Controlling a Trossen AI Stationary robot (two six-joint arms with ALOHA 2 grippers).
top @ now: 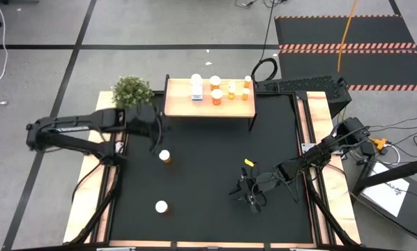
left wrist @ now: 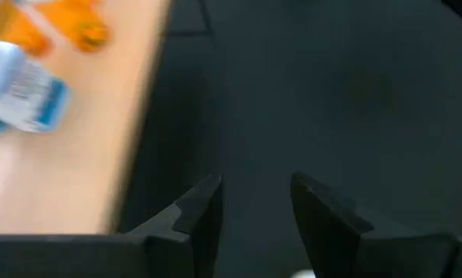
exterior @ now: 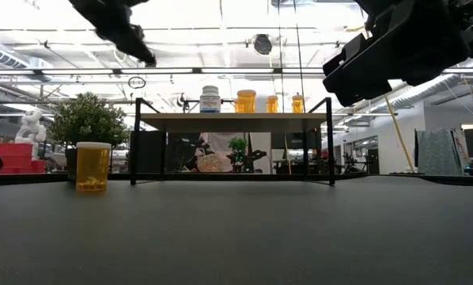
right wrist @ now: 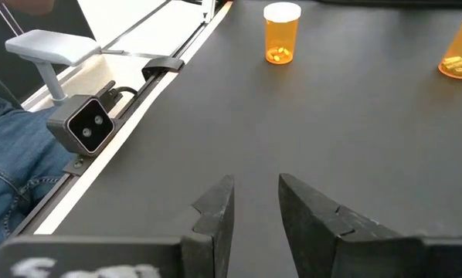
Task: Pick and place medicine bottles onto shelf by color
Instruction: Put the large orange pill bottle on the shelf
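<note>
Two arms work over the black desk [top: 208, 167], and neither carries anything. Farthest left in the high view stands a small green plant [top: 131, 90], just behind the left arm. The left pincer [top: 155, 125] hovers beside the shelf's left end, raised above the desk; its fingers [left wrist: 204, 212] stand a little apart with nothing between them, so it is released. Just in front of this pincer an orange bottle with a white cap [top: 164, 156] stands on the desk, and a second capped orange bottle [top: 161, 206] stands well in front of it, near the desk's front edge.

To the right of the left pincer runs the shelf [top: 210, 106], a light-wood top on thin black legs at the back of the desk. On it, from left to right, stand two white bottles with blue labels [top: 196, 88], two larger orange bottles [top: 216, 90] and several small orange ones [top: 239, 90]. The low view shows them in a row on the shelf top.

Farther right, the right pincer [top: 252, 189] hangs over the front right part of the desk, well apart from the shelf and from both loose bottles. Its fingers [right wrist: 215, 205] are slightly parted and empty, so it too is released. In its wrist view the two loose orange bottles stand well ahead of it, and a small grey camera [right wrist: 83, 127] sits on the desk's edge rail.
</note>
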